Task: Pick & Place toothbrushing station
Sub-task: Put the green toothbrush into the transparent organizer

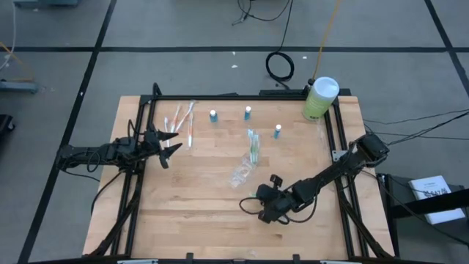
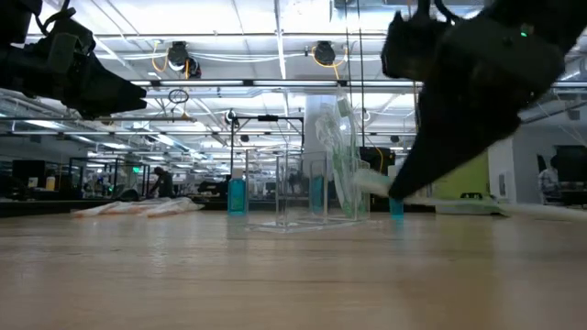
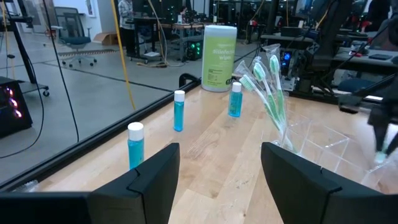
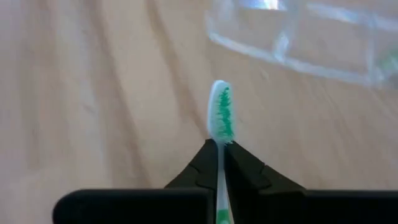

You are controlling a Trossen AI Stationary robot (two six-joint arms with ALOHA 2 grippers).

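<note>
The clear plastic holder (image 1: 240, 174) stands near the table's middle, with green-white toothbrushes (image 1: 253, 145) sticking up out of it; both also show in the left wrist view (image 3: 268, 87). Pink-white toothbrushes (image 1: 180, 121) lie flat at the far left. Three blue bottles with white caps (image 1: 213, 116) (image 1: 248, 113) (image 1: 278, 132) stand upright beyond the holder. My right gripper (image 1: 253, 206) is just near of the holder, shut on one green-white toothbrush (image 4: 221, 115). My left gripper (image 1: 167, 147) hovers open and empty at the left, below the pink toothbrushes. My right gripper pinches the toothbrush's thin white neck (image 4: 219, 155) between its two fingers, just behind the bristle head. The fingers slant down across the brush, and the green-bristled head sticks out past the fingertips (image 4: 202, 163), clear above the table. The handle is hidden behind the gripper.
A big pale-green canister with a white lid (image 1: 320, 97) stands at the far right corner. Black rails (image 1: 333, 139) run along the table's left and right sides. Bare wood (image 1: 190, 198) lies at the near left.
</note>
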